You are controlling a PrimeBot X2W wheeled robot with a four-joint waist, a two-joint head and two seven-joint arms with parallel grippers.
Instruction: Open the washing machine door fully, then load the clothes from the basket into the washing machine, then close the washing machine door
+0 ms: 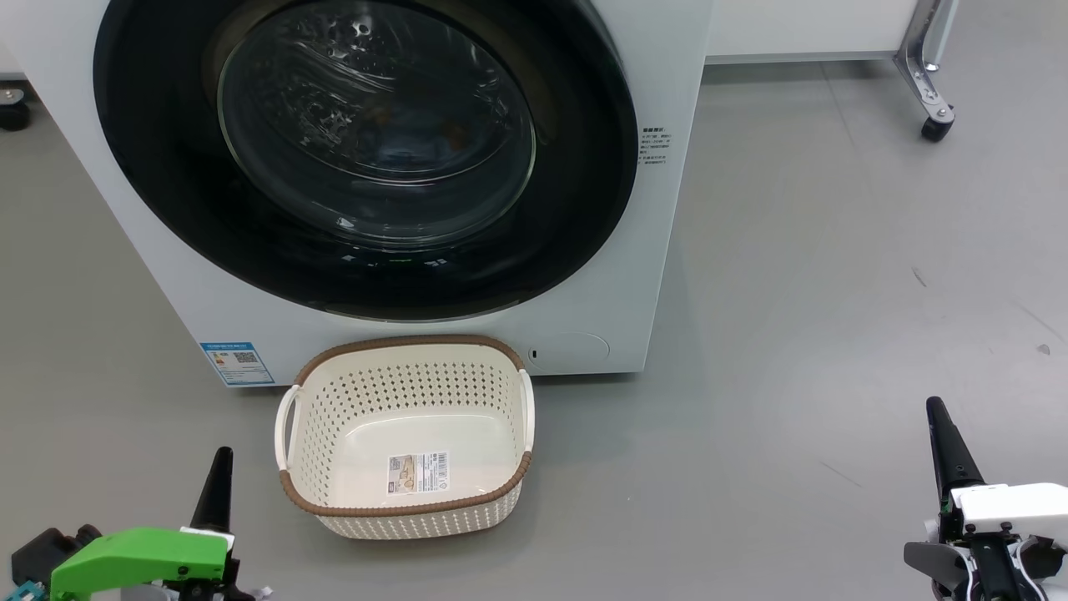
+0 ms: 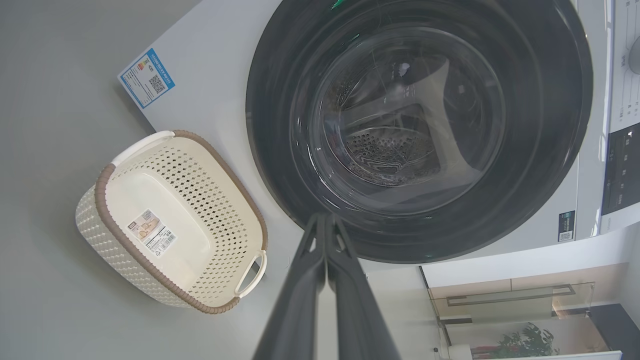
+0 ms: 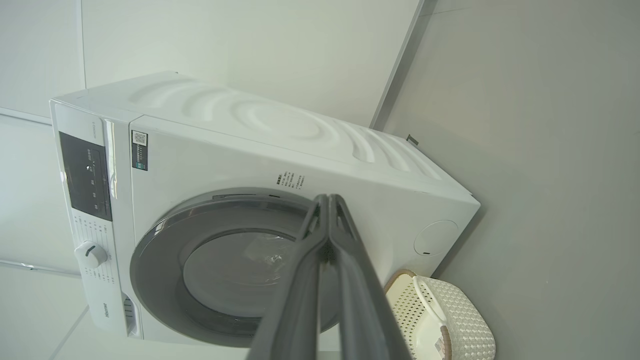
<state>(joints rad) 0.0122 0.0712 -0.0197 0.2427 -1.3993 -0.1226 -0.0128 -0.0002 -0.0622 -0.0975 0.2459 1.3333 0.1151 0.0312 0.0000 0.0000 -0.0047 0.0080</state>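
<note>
The white washing machine [image 1: 601,317] stands straight ahead, and its door [image 1: 167,167], black-rimmed with a bulging glass bowl, lies shut flat against the front. The cream basket [image 1: 417,522] sits on the floor just before the machine, with a label sticker on its bare bottom. The clothes are out of view; the dark glass gives no plain shape. My left gripper [image 1: 222,459] is shut, low to the left of the basket. My right gripper [image 1: 939,417] is shut, far to the right. The wrist views show each gripper's fingers pressed together [image 2: 325,220] [image 3: 327,200], holding nothing, aimed at the door [image 2: 415,125] [image 3: 225,265].
A metal leg on a caster [image 1: 930,83] stands at the back right, and a dark wheel [image 1: 12,113] at the far left. Grey floor [image 1: 834,334] stretches right of the machine. A blue label [image 1: 238,363] sits on the machine's lower left corner.
</note>
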